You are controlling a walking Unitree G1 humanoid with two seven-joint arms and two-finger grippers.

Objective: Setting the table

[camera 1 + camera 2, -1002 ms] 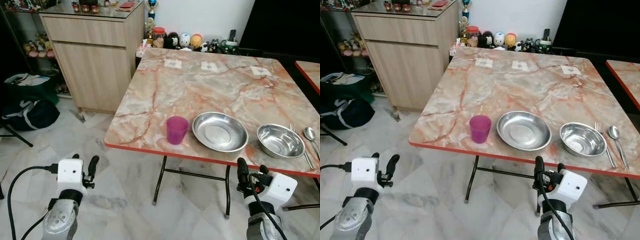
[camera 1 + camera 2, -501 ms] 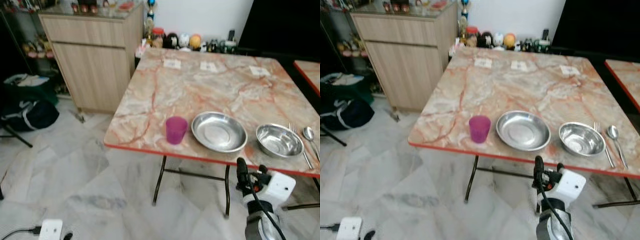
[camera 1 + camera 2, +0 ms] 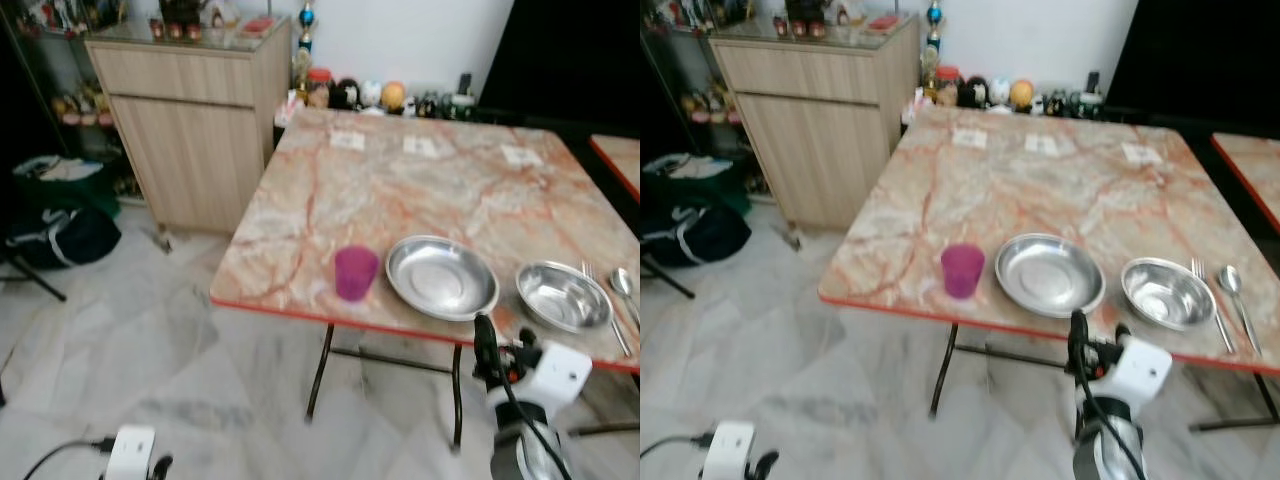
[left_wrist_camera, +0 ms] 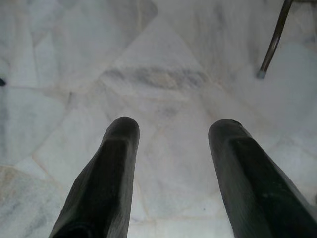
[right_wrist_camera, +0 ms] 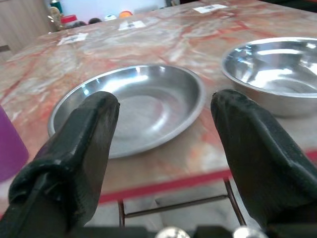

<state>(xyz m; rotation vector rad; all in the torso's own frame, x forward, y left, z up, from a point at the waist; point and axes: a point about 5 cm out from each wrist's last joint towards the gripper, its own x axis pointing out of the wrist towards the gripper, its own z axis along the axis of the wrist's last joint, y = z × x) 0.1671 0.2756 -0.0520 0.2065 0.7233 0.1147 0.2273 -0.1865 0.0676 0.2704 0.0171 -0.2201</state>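
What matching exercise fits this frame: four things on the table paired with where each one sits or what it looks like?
Things:
1. purple cup
2. wide steel plate
3. steel bowl
4. spoon

Descriptions:
A. between the plate and the fork
B. farthest toward the robot's right, beside the fork
C. straight ahead of the right gripper, whose fingers stand apart
D. nearest the table's left front corner

Pairs: 1-D, 2-C, 3-A, 4-B
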